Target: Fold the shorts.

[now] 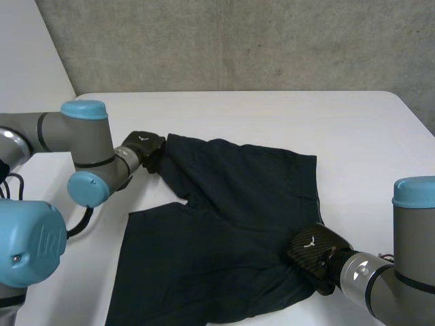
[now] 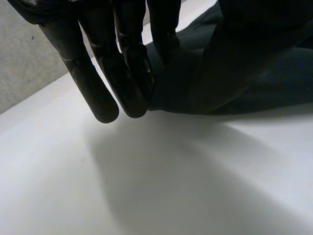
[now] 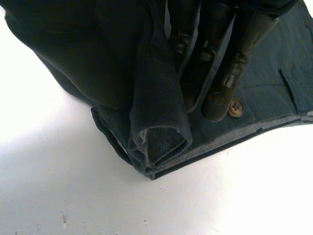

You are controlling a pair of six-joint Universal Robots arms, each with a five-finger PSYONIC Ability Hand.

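Dark navy shorts (image 1: 224, 204) lie spread on the white table (image 1: 272, 115). My left hand (image 1: 143, 146) is at the far left corner of the shorts, at a leg hem. In the left wrist view its fingers (image 2: 105, 83) point down at the table and the cloth edge (image 2: 234, 73) runs up into the hand, pinched there. My right hand (image 1: 314, 251) rests on the near right corner of the shorts. In the right wrist view its fingers (image 3: 220, 83) lie over the cloth, and a bunched fold (image 3: 156, 122) is gathered beside them at the corner.
A grey concrete wall stands behind the table's far edge. Bare white tabletop lies beyond the shorts and to their right. My left arm's elbow (image 1: 88, 187) hangs over the table beside the shorts' left edge.
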